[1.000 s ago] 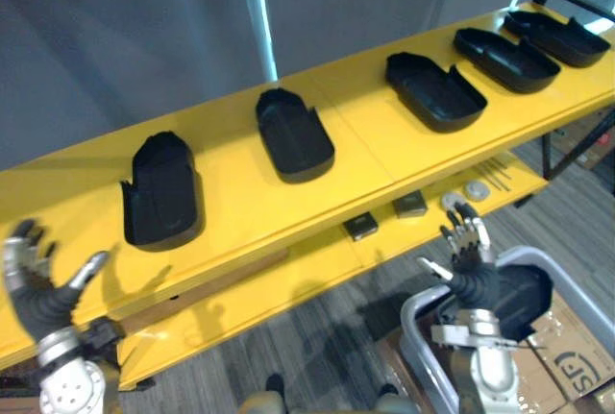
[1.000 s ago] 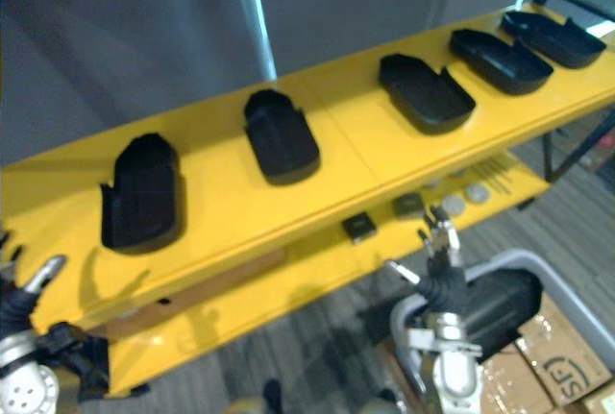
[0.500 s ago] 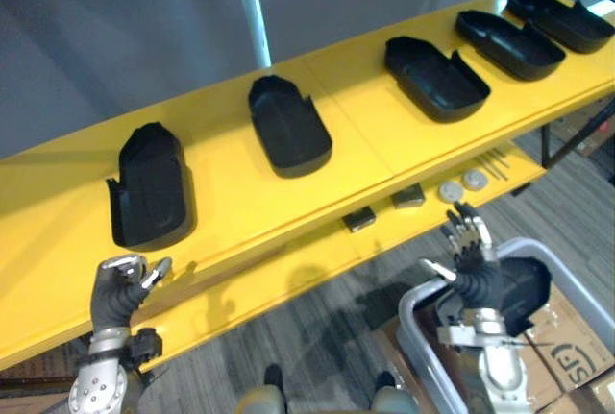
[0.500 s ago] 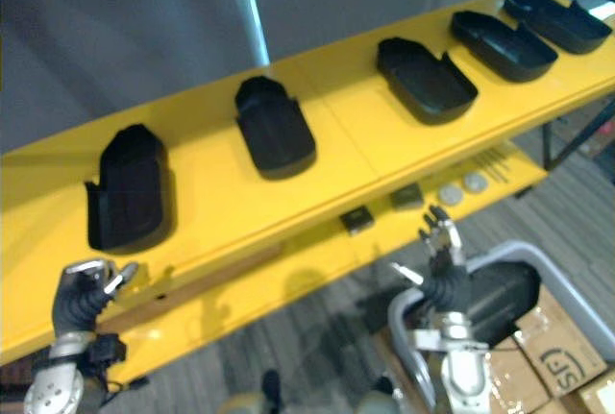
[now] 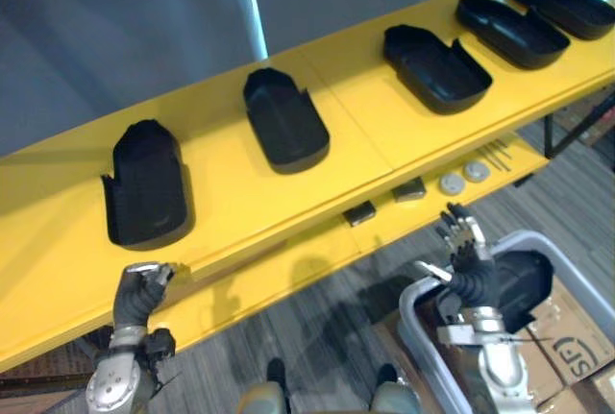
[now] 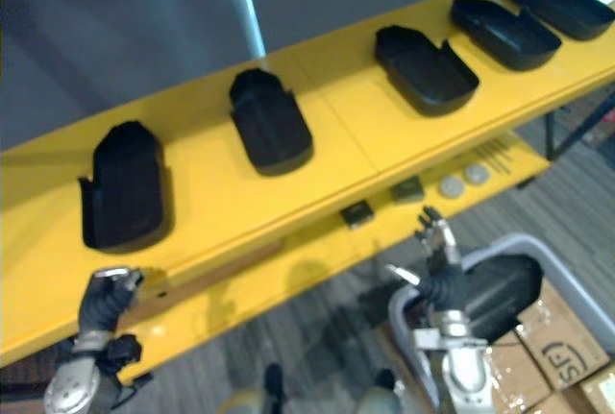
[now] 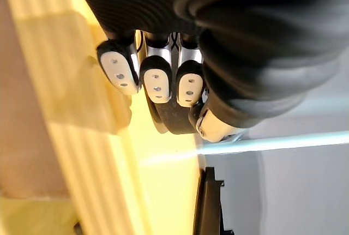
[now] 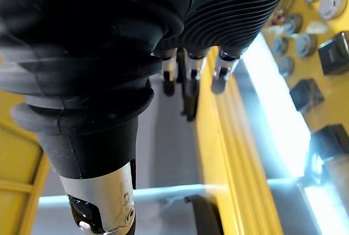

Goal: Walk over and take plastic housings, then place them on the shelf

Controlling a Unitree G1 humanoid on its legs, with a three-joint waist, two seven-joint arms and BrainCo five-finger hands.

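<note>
Against the frame a second ago, my left hand (image 5: 139,294) has gone from spread wide to a closed fist with nothing in it, and it now sits just at the front edge of the yellow shelf (image 5: 356,135). My right hand (image 5: 466,251) is unchanged: fingers straight, empty, above the grey bin (image 5: 423,323). Five black plastic housings lie in a row on the shelf, hollow side up and well apart: leftmost housing (image 5: 146,183), second housing (image 5: 283,126), third housing (image 5: 434,66), fourth housing (image 5: 509,32), fifth housing (image 5: 567,6). Each has its long axis across the shelf's depth, narrower end toward the back wall. Another dark housing (image 5: 527,278) lies in the bin, behind the right hand. Printed cardboard boxes (image 5: 567,356) sit beside the bin.
</note>
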